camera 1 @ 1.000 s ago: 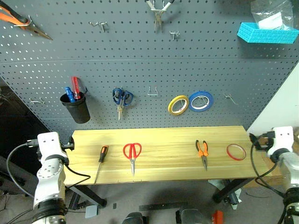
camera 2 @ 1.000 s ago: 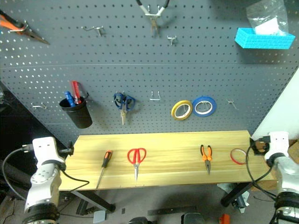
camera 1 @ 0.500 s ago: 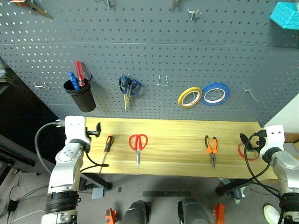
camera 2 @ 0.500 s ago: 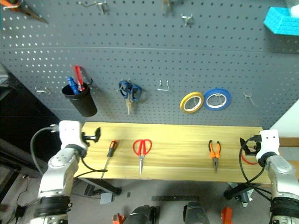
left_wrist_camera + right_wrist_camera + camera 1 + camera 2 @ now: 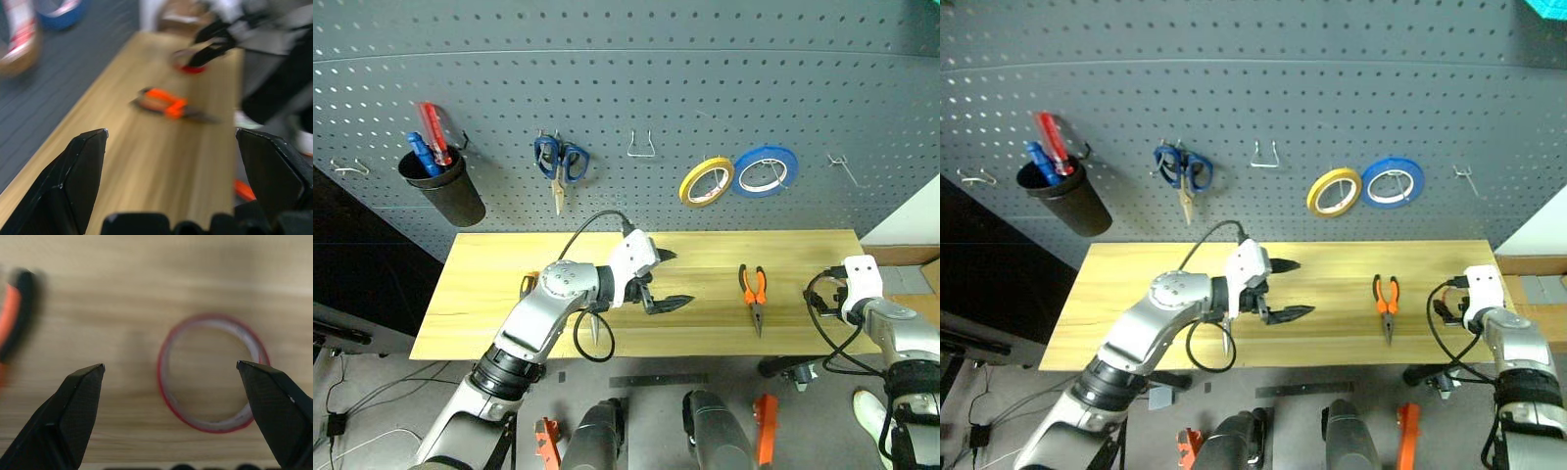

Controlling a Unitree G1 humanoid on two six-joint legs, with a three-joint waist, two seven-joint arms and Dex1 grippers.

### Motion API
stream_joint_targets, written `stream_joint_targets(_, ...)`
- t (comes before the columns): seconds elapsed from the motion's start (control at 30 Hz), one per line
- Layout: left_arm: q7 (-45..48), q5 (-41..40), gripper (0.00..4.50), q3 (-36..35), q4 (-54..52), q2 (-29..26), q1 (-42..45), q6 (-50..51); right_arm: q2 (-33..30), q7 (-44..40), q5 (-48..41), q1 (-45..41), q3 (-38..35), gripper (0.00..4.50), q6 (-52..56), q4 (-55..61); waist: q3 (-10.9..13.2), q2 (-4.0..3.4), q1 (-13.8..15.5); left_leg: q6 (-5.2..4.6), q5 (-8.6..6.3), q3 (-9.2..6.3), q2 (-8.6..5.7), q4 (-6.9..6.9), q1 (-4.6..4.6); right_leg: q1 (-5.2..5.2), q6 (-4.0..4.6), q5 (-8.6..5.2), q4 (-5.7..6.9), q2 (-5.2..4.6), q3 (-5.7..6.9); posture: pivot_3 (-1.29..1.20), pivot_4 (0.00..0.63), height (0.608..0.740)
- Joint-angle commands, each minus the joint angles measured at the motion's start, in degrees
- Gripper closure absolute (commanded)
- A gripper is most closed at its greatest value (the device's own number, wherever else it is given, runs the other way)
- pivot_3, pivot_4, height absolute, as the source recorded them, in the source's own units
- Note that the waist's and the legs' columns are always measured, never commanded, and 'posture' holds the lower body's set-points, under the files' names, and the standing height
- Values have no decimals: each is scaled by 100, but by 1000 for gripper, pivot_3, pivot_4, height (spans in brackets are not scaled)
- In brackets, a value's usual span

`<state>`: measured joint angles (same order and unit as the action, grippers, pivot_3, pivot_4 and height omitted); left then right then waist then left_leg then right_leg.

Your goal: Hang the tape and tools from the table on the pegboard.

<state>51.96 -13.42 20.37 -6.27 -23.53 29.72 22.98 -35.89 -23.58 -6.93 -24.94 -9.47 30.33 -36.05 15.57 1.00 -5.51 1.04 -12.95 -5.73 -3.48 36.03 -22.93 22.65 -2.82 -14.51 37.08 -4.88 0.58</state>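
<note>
My left gripper [image 5: 666,280] hangs open over the middle of the table [image 5: 480,294], pointing toward the orange-and-black pliers [image 5: 754,290]. Its forearm covers most of the red-handled scissors; one blade tip [image 5: 1225,339] sticks out below it. The screwdriver's orange handle [image 5: 527,285] peeks out behind the elbow. At the table's right end my right gripper [image 5: 169,364] is open just above the red tape [image 5: 168,399], which lies flat between the fingers with nothing held. The left wrist view shows the pliers [image 5: 168,103] and the tape [image 5: 190,68] ahead. The pegboard [image 5: 626,69] rises behind the table.
On the pegboard hang blue-handled scissors [image 5: 560,162], a yellow ring [image 5: 705,181], a blue ring [image 5: 766,168] and a black cup [image 5: 442,191] with pens. Bare hooks sit at the middle [image 5: 641,147], the right [image 5: 842,168] and the far left [image 5: 347,168].
The camera has tilted down. My left arm swung from the table's left end rightward over the scissors to the middle. The right gripper dipped over the tape. Both stayed open.
</note>
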Motion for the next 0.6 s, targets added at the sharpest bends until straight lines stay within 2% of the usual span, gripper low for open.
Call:
stream_joint_targets(0.03, 184, 49, 15, 110, 72, 145, 175, -229, -50, -93, 143, -553, 53, 0, -351, -1005, 36, 3, -7, 0, 0, 8, 0, 0, 0, 1, -1, 1, 1, 0, -2, -173, 312, 740)
stream_joint_targets(0.17, 265, 142, 15, 167, 102, 205, 221, -315, -60, -342, 443, -1202, 354, 0, -794, -2261, 99, 28, -5, -1, -1, 17, -1, 1, -2, 3, -7, 4, 1, -1, -7, -153, 312, 740)
stream_joint_targets(0.27, 299, 203, 0, 182, 82, 196, 201, -353, -79, -472, 572, -1467, 463, 600, -895, -2798, 106, 38, 4, -2, -1, 18, -2, 2, -3, 3, -12, 8, -2, -1, -9, -143, 307, 740)
stream_joint_targets(0.4, 350, 168, 0, 139, -28, 189, 168, -307, -114, -539, 575, -1713, 416, 2019, -742, -3285, 106, 40, 49, -2, -2, 16, -3, 4, -4, 2, -15, 10, -4, -1, -9, -137, 291, 740)
stream_joint_targets(0.6, 505, 95, 0, 153, -46, 248, 178, -315, -114, -448, 835, -1589, 609, 4046, -932, -3349, 104, 42, 72, -1, -2, 12, -5, 12, -3, -4, -22, 13, -7, -1, -8, -159, 271, 740)
